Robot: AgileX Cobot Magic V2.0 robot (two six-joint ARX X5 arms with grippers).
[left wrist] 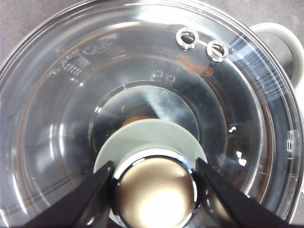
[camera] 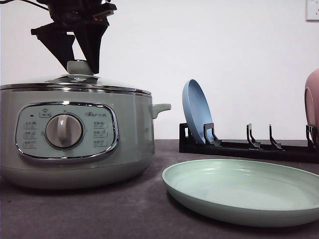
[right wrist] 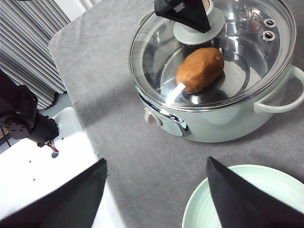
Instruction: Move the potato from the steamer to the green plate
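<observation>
The potato (right wrist: 200,69) is lying inside the steamer (camera: 75,134) under its glass lid (right wrist: 213,52). The left gripper (left wrist: 154,183) is gripping the lid's knob (left wrist: 154,190), fingers closed on it. The right gripper (right wrist: 156,190) is hanging open near the green plate (camera: 244,191).

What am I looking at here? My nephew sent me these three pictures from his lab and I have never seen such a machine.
It is a robot with two arms, each ending in a two-fingered gripper. One picture looks forward over the table; the other two come from small cameras on the wrists.

On the grey table stands a steamer with a glass lid. Through the glass you can see a potato inside. Beside the steamer lies a green plate, and behind it a black rack holds a blue plate on edge.

The left gripper has its fingers on either side of the lid's knob, apparently to lift it. The right gripper hangs open above the table, holding nothing.
</observation>
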